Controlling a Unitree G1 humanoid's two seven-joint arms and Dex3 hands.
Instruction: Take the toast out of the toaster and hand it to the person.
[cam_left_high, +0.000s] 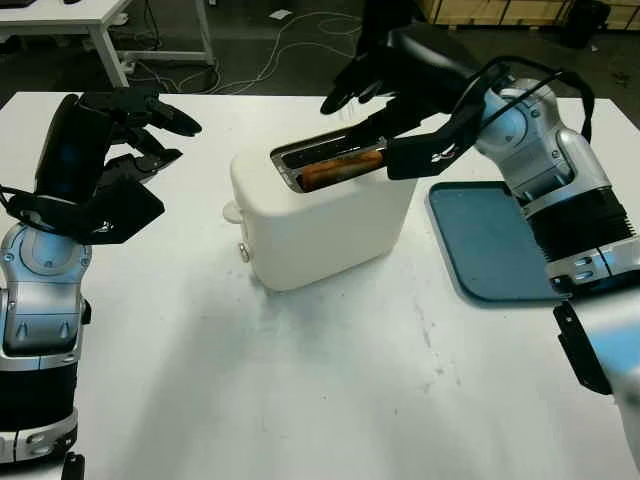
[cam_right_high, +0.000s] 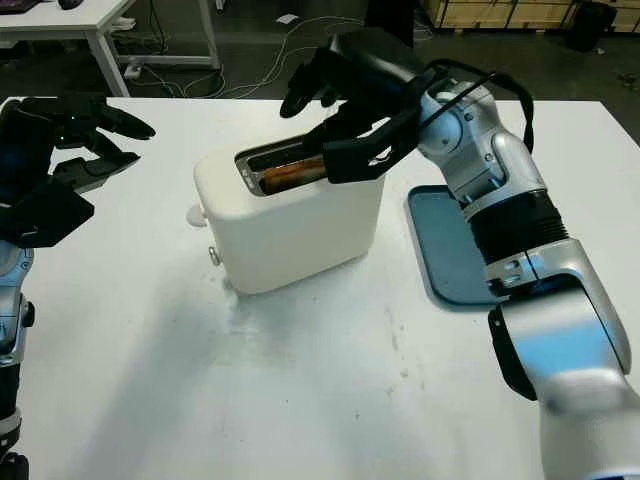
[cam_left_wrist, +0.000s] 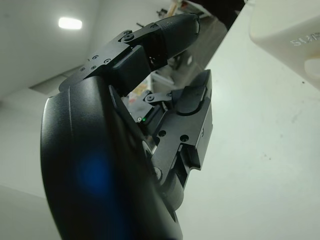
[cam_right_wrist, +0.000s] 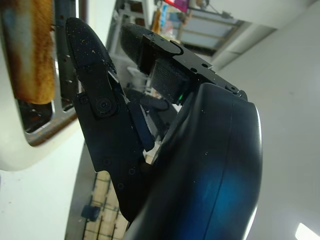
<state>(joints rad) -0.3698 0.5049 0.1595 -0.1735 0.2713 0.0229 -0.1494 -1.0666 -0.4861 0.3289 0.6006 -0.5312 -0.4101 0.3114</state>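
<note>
— Where's the toast (cam_left_high: 341, 168) right now?

— In the slot of the white toaster (cam_left_high: 320, 215), mid-table (cam_left_high: 300, 390). Only its browned top edge pokes above the rim. The right hand (cam_left_high: 385, 95) hangs just over the far end of the slot, empty, fingers (cam_right_wrist: 95, 85) released; one lies along the toaster's top right beside the toast. I don't think it's touching the crust, though from here it's hard to be sure.

— And the other hand?

— The left hand (cam_left_high: 110, 150) is up in the air off to the toaster's left, well clear, holding nothing, nothing clenched.

— How do you reckon that slice will behave?

— Light and stiff, I'd guess, but brittle. Pinch too hard and the crust crumbles; too soft and it slides back down. The exposed top edge is the only place to take it, one finger on each flat face, pulling straight up so it doesn't catch on the slot wires.

— Anything else around?

— A blue tray (cam_left_high: 490, 245) on the table beside the right arm.
</note>
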